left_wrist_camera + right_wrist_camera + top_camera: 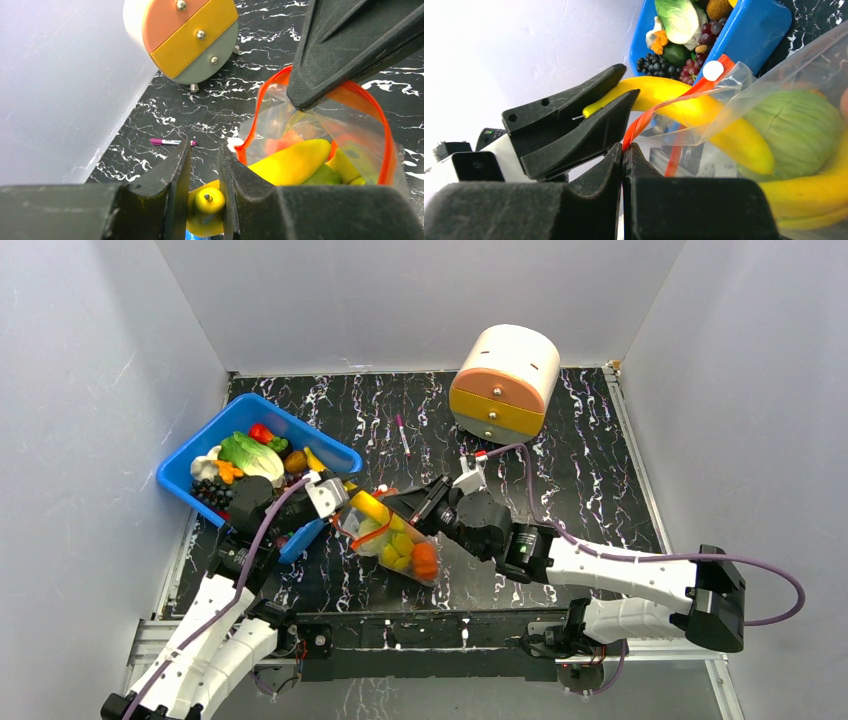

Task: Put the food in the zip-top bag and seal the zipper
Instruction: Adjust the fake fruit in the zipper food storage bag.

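Observation:
The clear zip-top bag [392, 558] is held up over mid-table with its mouth held open. It holds yellow bananas, a green cabbage [794, 130] and an orange fruit [425, 560]. My right gripper [624, 149] is shut on the red-orange zipper strip [659, 112] at the mouth's edge. My left gripper [204, 167] is shut on the stem end of a yellow banana [295, 160], whose far end lies inside the bag's mouth [387, 145]. In the top view the left gripper [345, 505] and right gripper [395, 502] meet at the bag's mouth.
The blue bin [190, 462] at the left holds more food: cabbage, grapes [651, 62], carrots, red fruit. A round drawer unit [505, 380] stands at the back right. A pink pen [402, 435] lies on the dark marbled table behind the bag.

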Action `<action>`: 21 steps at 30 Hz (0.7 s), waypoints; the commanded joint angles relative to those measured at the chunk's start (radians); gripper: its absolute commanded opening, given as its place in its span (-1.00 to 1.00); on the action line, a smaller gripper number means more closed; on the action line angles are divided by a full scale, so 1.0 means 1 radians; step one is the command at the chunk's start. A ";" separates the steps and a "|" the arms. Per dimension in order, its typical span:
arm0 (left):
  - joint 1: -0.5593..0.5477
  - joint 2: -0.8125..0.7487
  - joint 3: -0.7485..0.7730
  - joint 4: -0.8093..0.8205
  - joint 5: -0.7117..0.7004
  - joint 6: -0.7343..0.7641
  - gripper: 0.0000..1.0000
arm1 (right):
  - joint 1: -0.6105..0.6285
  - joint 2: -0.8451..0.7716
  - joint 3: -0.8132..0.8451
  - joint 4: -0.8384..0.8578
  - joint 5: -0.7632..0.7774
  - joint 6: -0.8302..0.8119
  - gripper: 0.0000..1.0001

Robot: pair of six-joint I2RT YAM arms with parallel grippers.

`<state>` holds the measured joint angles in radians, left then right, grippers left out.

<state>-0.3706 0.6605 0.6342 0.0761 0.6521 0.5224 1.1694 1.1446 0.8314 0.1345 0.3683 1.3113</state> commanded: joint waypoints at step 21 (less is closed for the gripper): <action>-0.007 -0.061 -0.186 0.313 0.182 -0.591 -0.69 | -0.001 0.078 0.142 0.241 0.020 -0.026 -1.00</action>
<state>-0.3706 0.5629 0.4232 0.3511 0.7422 0.0788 1.1698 1.2423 0.8944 0.2382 0.3897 1.3197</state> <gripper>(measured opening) 0.214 0.009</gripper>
